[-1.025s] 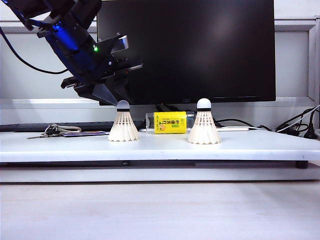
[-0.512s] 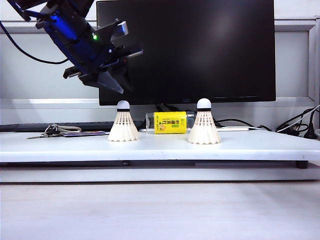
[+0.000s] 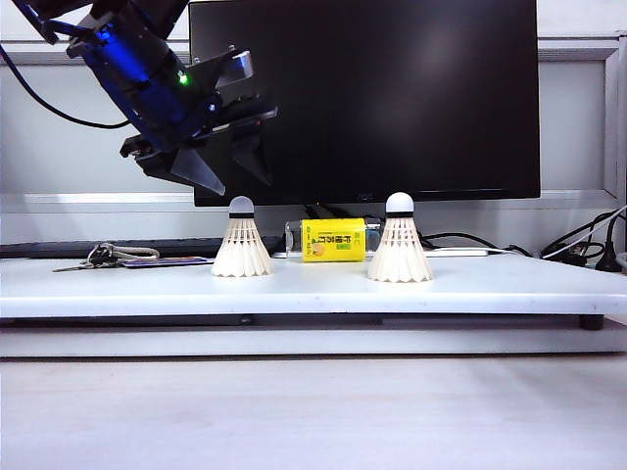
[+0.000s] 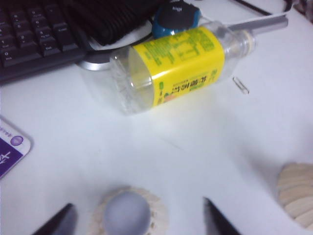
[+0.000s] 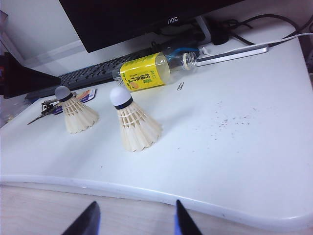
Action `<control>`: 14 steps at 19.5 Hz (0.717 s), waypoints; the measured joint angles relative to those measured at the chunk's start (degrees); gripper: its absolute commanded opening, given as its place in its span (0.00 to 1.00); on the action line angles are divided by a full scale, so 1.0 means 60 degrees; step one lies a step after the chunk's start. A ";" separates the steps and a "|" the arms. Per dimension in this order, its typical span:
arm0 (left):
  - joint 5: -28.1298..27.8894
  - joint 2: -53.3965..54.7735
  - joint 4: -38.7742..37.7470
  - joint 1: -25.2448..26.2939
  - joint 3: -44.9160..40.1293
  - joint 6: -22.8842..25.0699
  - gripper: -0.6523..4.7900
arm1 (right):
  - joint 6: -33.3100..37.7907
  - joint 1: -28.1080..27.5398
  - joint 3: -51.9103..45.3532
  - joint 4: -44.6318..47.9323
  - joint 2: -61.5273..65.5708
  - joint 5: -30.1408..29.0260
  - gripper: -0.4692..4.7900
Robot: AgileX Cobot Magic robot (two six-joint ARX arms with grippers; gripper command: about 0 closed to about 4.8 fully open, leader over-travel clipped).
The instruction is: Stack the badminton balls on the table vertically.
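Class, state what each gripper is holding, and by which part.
Nothing. The left gripper hangs open above the left white feather shuttlecock; the right gripper is open, off the table.

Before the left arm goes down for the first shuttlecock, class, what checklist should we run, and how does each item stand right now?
1. Both shuttlecocks upright on their skirts on the table: ok. Left shuttlecock, right shuttlecock.
2. Left gripper open: ok, fingers spread apart.
3. Left gripper lined up over the left shuttlecock: ok; in the left wrist view its cork tip sits between the two fingertips.
4. Left gripper holding nothing: ok, it hangs above the shuttlecock without touching it.
5. Bottle out of the way: ok, it lies behind, between the shuttlecocks.
6. Right gripper out of the way: ok, open, off the table's front edge.
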 measured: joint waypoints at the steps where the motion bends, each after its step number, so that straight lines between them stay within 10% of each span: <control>1: -0.0015 0.0036 -0.0018 0.0000 0.0000 0.0128 0.76 | 0.0000 -0.0004 0.0000 0.0000 0.0000 0.0022 0.47; 14: -0.0007 0.0452 0.0000 0.0000 0.0000 0.0142 0.76 | -0.0022 -0.0004 0.0000 0.0000 0.0000 0.0022 0.47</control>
